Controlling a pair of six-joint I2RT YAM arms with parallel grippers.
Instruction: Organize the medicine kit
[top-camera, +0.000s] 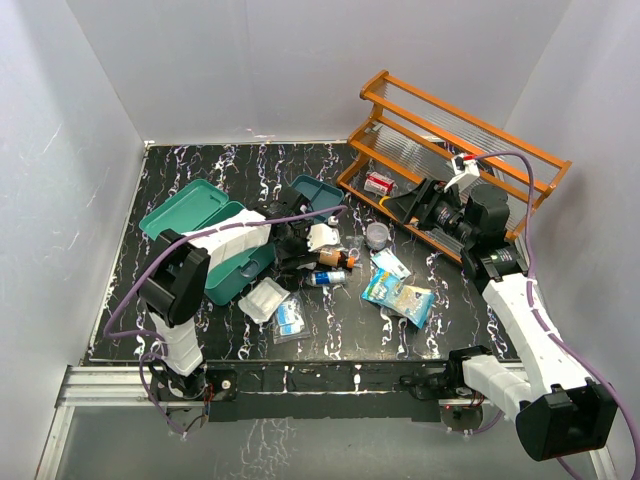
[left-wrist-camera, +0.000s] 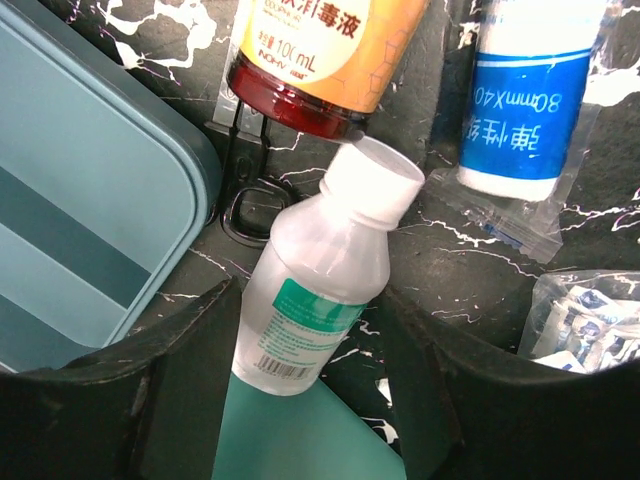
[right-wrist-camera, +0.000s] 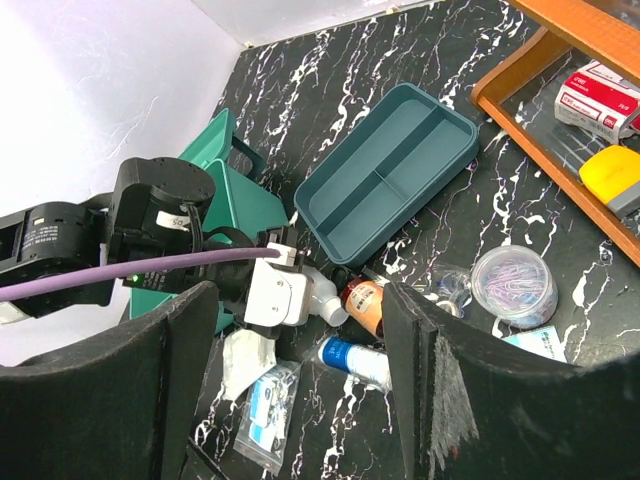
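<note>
The teal medicine kit (top-camera: 215, 255) lies open at the left, its lid (top-camera: 180, 215) tipped back. Its insert tray (top-camera: 318, 195) sits apart on the table, and also shows in the right wrist view (right-wrist-camera: 385, 170) and the left wrist view (left-wrist-camera: 70, 230). My left gripper (top-camera: 332, 248) (left-wrist-camera: 310, 380) is part open around a clear bottle (left-wrist-camera: 315, 300) with a green label and white cap, whose base is over a teal corner (left-wrist-camera: 300, 445). A brown bottle (left-wrist-camera: 320, 50) and a blue-and-white roll (left-wrist-camera: 525, 100) lie just beyond. My right gripper (top-camera: 397, 208) (right-wrist-camera: 300, 400) is open and empty, high by the rack.
An orange wooden rack (top-camera: 460, 150) stands at the back right, holding a red-and-white box (right-wrist-camera: 600, 95) and a yellow item (right-wrist-camera: 610, 172). A round tub of paper clips (right-wrist-camera: 513, 285), blue packets (top-camera: 400, 295), a zip bag (top-camera: 290, 318) and white gauze (top-camera: 262, 298) lie in the middle.
</note>
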